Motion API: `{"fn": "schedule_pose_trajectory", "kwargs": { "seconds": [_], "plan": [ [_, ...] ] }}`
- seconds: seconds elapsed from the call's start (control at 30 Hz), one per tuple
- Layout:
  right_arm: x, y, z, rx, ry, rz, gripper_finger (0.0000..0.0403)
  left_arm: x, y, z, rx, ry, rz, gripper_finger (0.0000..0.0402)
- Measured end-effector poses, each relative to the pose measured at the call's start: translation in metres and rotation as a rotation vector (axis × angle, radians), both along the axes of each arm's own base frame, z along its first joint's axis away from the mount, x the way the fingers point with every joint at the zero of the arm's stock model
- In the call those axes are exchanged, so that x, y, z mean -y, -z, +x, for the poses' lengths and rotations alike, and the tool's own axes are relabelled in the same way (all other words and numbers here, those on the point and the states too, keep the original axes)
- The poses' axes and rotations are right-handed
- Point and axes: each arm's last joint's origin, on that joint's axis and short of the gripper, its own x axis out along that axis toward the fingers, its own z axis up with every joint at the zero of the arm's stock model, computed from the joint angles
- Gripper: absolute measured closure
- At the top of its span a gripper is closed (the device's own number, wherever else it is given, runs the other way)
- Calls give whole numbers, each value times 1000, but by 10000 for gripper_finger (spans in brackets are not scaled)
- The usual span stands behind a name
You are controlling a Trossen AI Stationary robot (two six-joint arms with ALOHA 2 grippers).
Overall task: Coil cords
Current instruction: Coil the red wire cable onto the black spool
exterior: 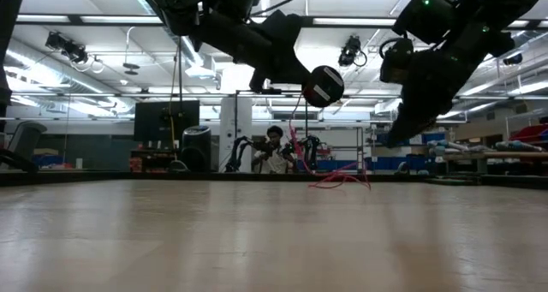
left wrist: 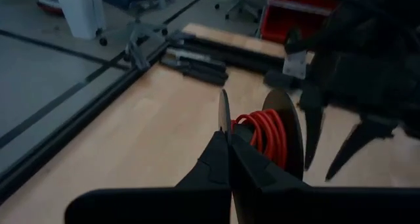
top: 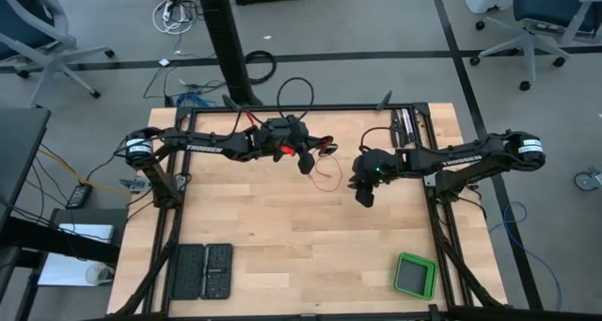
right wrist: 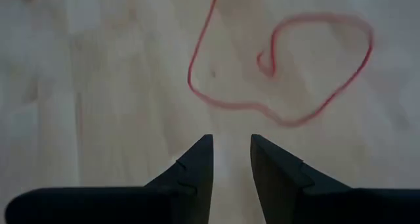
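Observation:
A thin red-orange cord is partly wound on a small dark spool (top: 324,150). Its windings (left wrist: 266,135) show between the two flanges. My left gripper (left wrist: 228,137) is shut on the spool, high above the middle of the table's far half. The rest of the cord hangs down (exterior: 295,146) and lies in loose loops on the table (right wrist: 289,73), also seen from above (top: 325,178). My right gripper (right wrist: 231,140) is open and empty. It points down above the loops, just right of the spool (top: 363,195). My left gripper pinches the rim of the spool's nearer flange (left wrist: 224,113) between its two shut fingers. The spool is lifted clear of the table (exterior: 323,85). The loose cord hangs slack below it down to the tabletop.
A green box (top: 414,275) stands at the near right. A black case (top: 202,269) lies at the near left. Dark tools (top: 404,125) lie at the far right edge. A person (exterior: 274,148) shows in the room beyond the table.

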Motion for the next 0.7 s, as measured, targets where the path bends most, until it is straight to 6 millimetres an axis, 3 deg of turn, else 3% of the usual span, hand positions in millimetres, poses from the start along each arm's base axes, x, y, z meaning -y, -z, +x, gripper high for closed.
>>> {"fn": "schedule_pose_trajectory", "kwargs": {
  "seconds": [0.3, 0.7],
  "plan": [
    [7, 12, -18, -206, 100, 50, 302, 1, 11, -5, -126, 0, -28, 401],
    [8, 3, -3, -35, 51, 0, 302, 0, 6, -2, -74, -5, 2, 401]
  ]
}}
